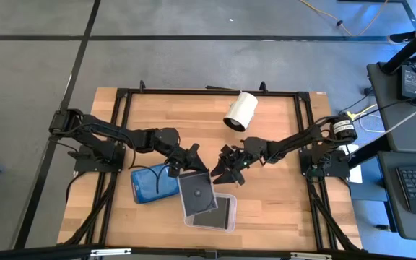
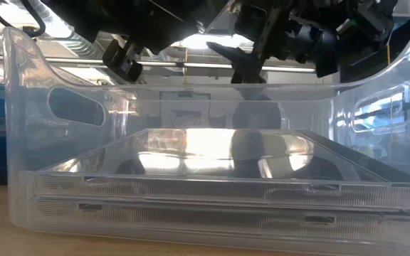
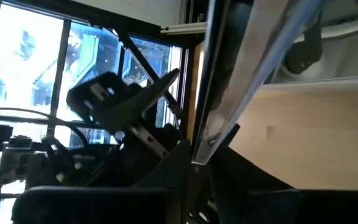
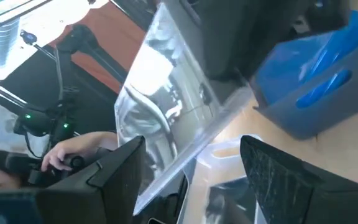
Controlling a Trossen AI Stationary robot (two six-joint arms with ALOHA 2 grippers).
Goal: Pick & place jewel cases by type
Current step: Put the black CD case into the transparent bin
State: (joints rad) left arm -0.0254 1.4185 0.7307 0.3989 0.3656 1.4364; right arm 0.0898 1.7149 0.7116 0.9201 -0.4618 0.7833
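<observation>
Dark jewel case [image 1: 196,191]: clamped in left gripper [image 1: 181,167], tilted over clear tray [image 1: 226,220]. Right gripper [image 1: 226,173]: fingers spread wide, just beside case. Low view alone shows stacked cases [image 2: 212,192] inside tray.

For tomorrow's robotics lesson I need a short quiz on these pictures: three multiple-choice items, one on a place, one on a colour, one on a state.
1. Where does the white cylinder lie?
A. in the clear tray
B. on the table's far part, beyond both grippers
C. on the blue tray

2. What colour is the tray under the left arm?
A. blue
B. red
C. green

3. How is the dark jewel case placed?
A. flat on the bare table
B. standing inside the cylinder
C. held tilted over the clear tray

Answers: 1 B, the high view shows it alone on bare wood; 2 A, blue in the high view; 3 C, the left gripper grips its edge.
</observation>
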